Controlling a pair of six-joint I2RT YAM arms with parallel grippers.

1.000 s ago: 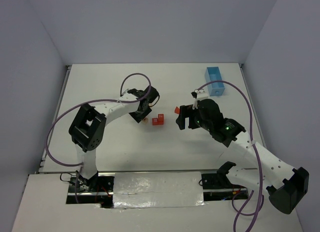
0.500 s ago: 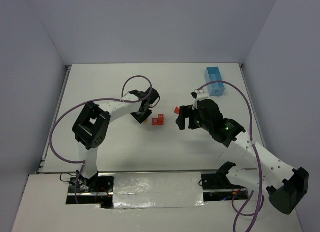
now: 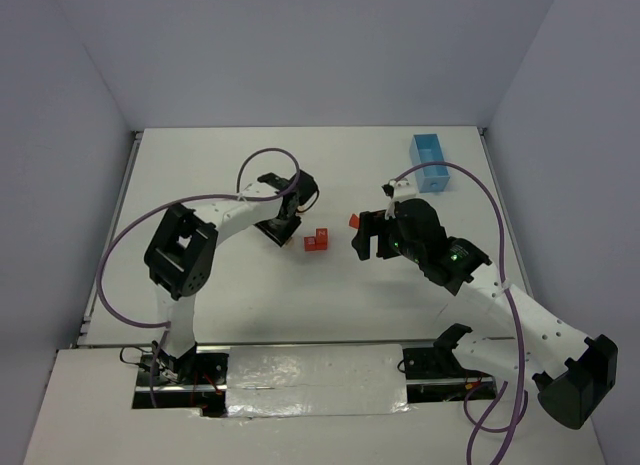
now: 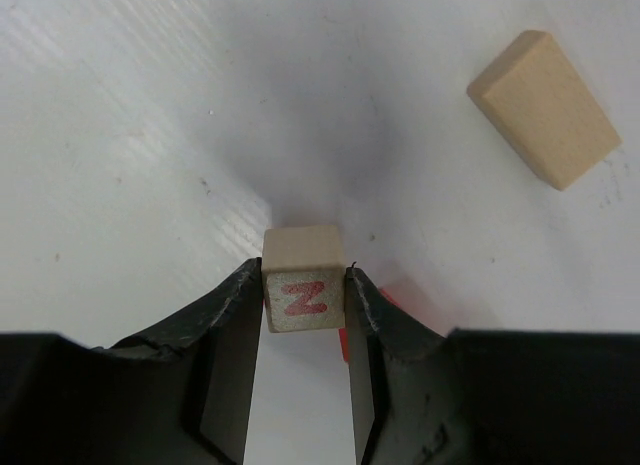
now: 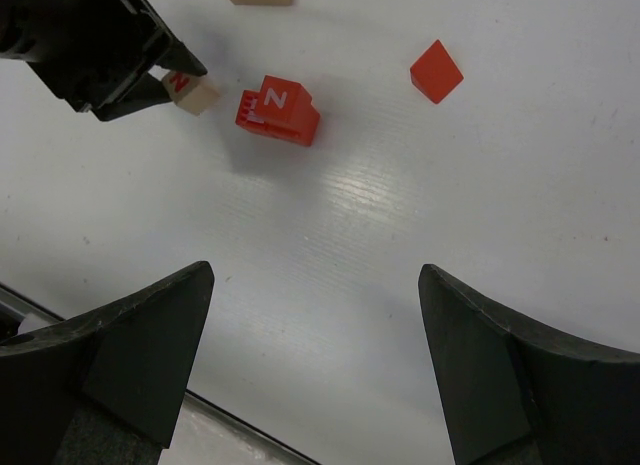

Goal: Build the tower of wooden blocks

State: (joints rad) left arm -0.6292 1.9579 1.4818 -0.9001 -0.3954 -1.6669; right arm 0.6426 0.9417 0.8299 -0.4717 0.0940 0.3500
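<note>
Left wrist view: the left claw [image 4: 305,285] is clamped on a tan cube [image 4: 300,247] marked with a red Z, one finger against each side. Whether the cube touches the desk [image 4: 120,135] cannot be told. A tan oblong block [image 4: 543,109] lies apart at 1 o'clock. From the top, the left claw sits just at 9 o'clock of a red cluster [image 3: 316,240] of cubes near mid-desk. A lone red block [image 3: 353,221] lies near the cluster at 2 o'clock, with a blue tray [image 3: 430,162] well beyond it. The right claw [image 5: 315,355] hangs wide open and holds nothing, at 3 o'clock of the cluster, whose top bears a white Z.
</note>
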